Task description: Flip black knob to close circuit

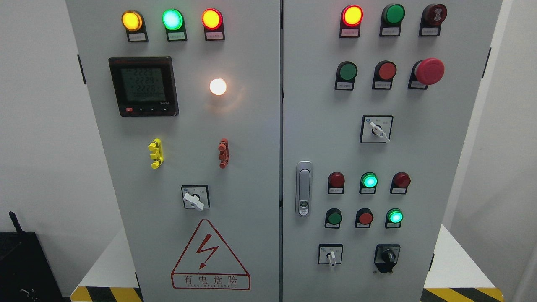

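The black knob (387, 257) sits at the lower right of the right cabinet door (419, 159), on a black-edged plate, with its handle pointing roughly straight down toward the panel's lower part. To its left is a white-handled selector switch (331, 255). Neither of my hands shows in the head view.
The grey electrical cabinet has two doors with lit and unlit indicator lamps, push buttons, a red emergency stop (428, 71), a door latch (303, 188), a digital meter (143, 86) and two more white selector switches (193, 200) (377, 130). A black box (25, 268) stands at the lower left.
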You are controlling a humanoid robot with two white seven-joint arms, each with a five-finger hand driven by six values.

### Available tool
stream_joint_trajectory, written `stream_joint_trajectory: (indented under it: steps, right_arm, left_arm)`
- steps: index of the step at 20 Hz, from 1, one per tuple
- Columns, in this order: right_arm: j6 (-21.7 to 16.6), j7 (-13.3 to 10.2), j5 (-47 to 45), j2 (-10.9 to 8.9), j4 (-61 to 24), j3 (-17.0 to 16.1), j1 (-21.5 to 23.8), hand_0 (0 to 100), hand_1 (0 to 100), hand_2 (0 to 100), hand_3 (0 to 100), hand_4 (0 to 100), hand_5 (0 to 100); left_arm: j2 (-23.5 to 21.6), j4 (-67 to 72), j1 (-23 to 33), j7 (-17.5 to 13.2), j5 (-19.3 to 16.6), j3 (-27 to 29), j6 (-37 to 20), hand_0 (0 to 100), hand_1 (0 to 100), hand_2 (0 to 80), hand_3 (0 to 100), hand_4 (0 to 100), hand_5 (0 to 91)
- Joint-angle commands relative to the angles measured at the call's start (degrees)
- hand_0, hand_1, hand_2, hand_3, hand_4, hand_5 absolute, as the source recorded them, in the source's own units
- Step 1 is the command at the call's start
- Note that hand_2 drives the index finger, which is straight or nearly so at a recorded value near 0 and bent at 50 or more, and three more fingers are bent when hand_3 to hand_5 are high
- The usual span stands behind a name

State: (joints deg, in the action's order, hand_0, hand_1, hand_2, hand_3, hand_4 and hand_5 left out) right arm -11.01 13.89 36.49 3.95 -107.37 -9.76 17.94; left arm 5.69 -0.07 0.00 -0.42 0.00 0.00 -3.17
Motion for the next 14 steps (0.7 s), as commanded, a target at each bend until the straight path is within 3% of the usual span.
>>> stream_joint_trajectory:
  steps: [1, 4, 7, 10, 14]
  right_arm:
    - [1.4, -0.7, 26.6, -2.10, -12.1, -6.7, -5.4, 0, 28, 75, 92, 74, 77]
    - [7.1, 0.3, 31.4, -2.10, -11.9, -5.6, -9.2, 0, 25, 80, 96, 76, 79]
    - [12.7, 0.7, 36.6, -2.02, -11.6, -1.0, -11.9, 0, 22, 83, 98, 76, 81]
    - [13.7, 0.6, 42.0, -1.75, -10.8, 1.7, -13.4, 0, 16, 84, 100, 77, 81]
    - [14.5, 0.4, 45.6, -1.75, -9.1, 4.7, -15.5, 0, 0, 85, 100, 76, 81]
  left_arm:
    - [0.0, -1.9, 1.9, 0.0, 0.4, 0.6, 0.0, 0, 0, 0.0, 5, 3, 0.0]
    - [0.0, -1.9, 1.9, 0.0, 0.4, 0.6, 0.0, 0, 0, 0.0, 5, 3, 0.0]
    - [0.0, -1.9, 1.9, 0.0, 0.4, 0.6, 0.0, 0, 0, 0.0, 5, 3, 0.0]
    - [0.0, -1.9, 1.9, 0.0, 0.4, 0.6, 0.0, 0, 0, 0.0, 5, 3, 0.0]
    - [-0.1, -1.9, 1.9, 0.0, 0.4, 0.6, 0.0, 0, 0, 0.0, 5, 3, 0.0]
